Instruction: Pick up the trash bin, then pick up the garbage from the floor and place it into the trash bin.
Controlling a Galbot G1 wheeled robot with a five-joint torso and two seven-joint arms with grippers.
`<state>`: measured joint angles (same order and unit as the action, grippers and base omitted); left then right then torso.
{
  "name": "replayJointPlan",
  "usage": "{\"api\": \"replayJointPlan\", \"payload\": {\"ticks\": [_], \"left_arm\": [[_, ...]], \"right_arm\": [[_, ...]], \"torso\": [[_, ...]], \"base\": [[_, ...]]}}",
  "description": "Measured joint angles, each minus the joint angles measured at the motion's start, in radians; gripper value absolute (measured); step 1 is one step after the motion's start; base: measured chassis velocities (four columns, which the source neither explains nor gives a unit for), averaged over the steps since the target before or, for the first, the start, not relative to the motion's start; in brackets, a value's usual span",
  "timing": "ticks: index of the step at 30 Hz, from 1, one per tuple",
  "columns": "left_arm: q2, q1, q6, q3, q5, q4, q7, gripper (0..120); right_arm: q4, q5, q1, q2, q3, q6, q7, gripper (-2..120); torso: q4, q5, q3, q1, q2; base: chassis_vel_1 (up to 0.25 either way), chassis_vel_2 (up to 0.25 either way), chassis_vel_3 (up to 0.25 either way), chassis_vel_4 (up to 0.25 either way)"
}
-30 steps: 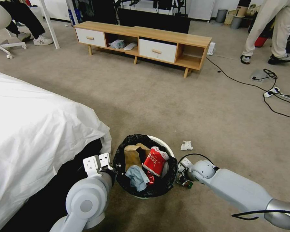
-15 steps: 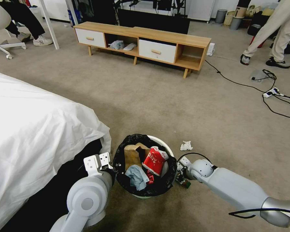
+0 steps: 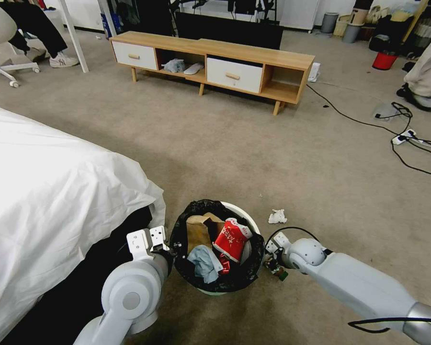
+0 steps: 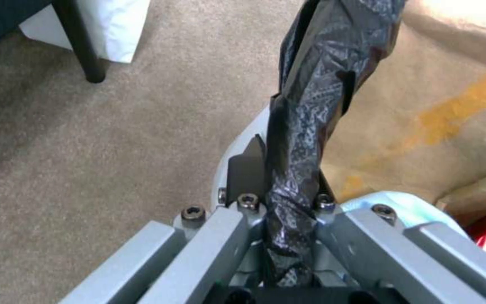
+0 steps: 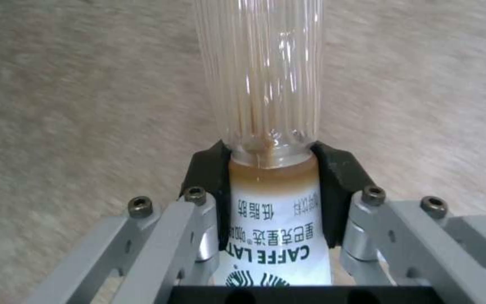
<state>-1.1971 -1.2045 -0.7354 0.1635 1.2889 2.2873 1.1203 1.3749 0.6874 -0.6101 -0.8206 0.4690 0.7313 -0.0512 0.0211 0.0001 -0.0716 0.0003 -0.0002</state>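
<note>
While the left pincer (image 4: 288,211) is clamped on the black-bag-lined rim of the small round white plastic trash bin (image 3: 246,218), the bin stands beside its fingers, on the beige-brown short-pile carpet floor (image 3: 225,143) beside the white-sheeted bed (image 3: 48,191). Inside the bin, just past that pincer, already lie a crumpled brown paper bag (image 3: 196,230), a red-and-white carton (image 3: 231,238) and a pale blue crumpled wad (image 3: 203,261). So the grip on the bin looks done and much litter is collected.

On the bin's right side, low beside its wall, the right pincer (image 5: 271,185) is closed around a clear ribbed plastic bottle with a green-printed white label (image 5: 265,84), gripping it at the label's top edge; the bottle body sticks out straight ahead of the fingers over carpet. It is not yet over the bin's mouth. A crumpled white tissue (image 3: 277,216) lies on the carpet a little beyond the right pincer, apart from it. By my judgement, the bottle and that tissue remain.
</note>
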Motion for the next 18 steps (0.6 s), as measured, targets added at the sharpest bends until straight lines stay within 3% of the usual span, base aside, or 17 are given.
{"api": "replayJointPlan", "payload": {"ticks": [8, 12, 18], "left_arm": [[0.019, 0.005, 0.0, -0.017, 0.002, -0.001, -0.008, 1], [0.021, 0.009, 0.0, -0.023, 0.005, -0.002, -0.009, 1], [0.037, 0.019, 0.0, -0.04, 0.022, -0.007, -0.013, 1]], "right_arm": [[0.114, 0.009, -0.171, 0.146, -0.186, 0.004, 0.035, 28], [0.144, 0.01, -0.24, 0.182, -0.249, 0.005, 0.044, 28], [0.262, 0.009, -0.455, 0.313, -0.497, -0.007, 0.077, 28]], "torso": [[-0.0001, -0.0001, 0.0, 0.0, 0.0], [0.0003, 0.0002, 0.0, 0.0, 0.0], [0.0003, -0.0001, 0.0, 0.0, 0.0]], "base": [[0.0, 0.0, 0.0, 0.0], [0.0, 0.0, 0.0, 0.0], [0.0, 0.0, 0.0, 0.0]]}}
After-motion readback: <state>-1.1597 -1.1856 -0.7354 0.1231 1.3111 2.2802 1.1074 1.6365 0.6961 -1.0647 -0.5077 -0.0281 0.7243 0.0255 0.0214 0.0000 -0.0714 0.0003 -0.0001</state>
